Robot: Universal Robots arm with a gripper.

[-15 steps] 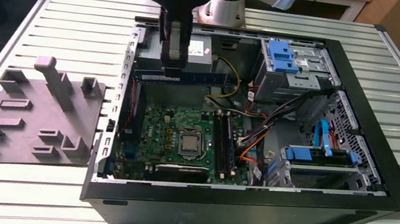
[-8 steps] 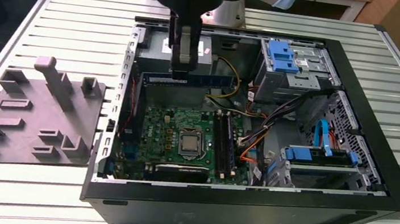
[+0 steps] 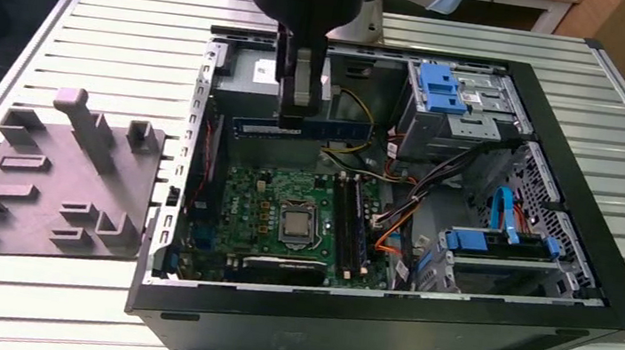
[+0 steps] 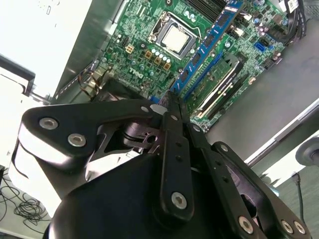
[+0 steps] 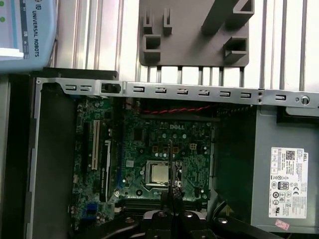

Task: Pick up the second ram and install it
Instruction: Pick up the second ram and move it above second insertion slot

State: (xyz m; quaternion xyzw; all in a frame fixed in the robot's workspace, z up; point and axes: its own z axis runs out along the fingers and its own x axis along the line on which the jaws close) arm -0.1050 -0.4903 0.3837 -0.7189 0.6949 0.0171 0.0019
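1. layout. the slatted metal surface carries an open computer case. a grey moulded fixture plate lies just beside it on the exterior view's left. inside the case i see the grey power-supply box at the far end and the green motherboard nearer the camera. the long black memory slots run beside the processor socket.

2. tool state. the tool hangs over the case, fingers drawn narrow and clamped on the second ram. the stick is gripped from above, clear of the board, just in front of the power-supply box in the exterior view.

3. step in hand. i judge the pick-up complete and the transfer to the slots to be the current step. the stick is not yet seated.

4. requirement. as i read the exterior view, the stick lies across the line of the slots. seating calls for its long edge parallel to a free slot and its ends over the slot ends, followed by a straight, square press.
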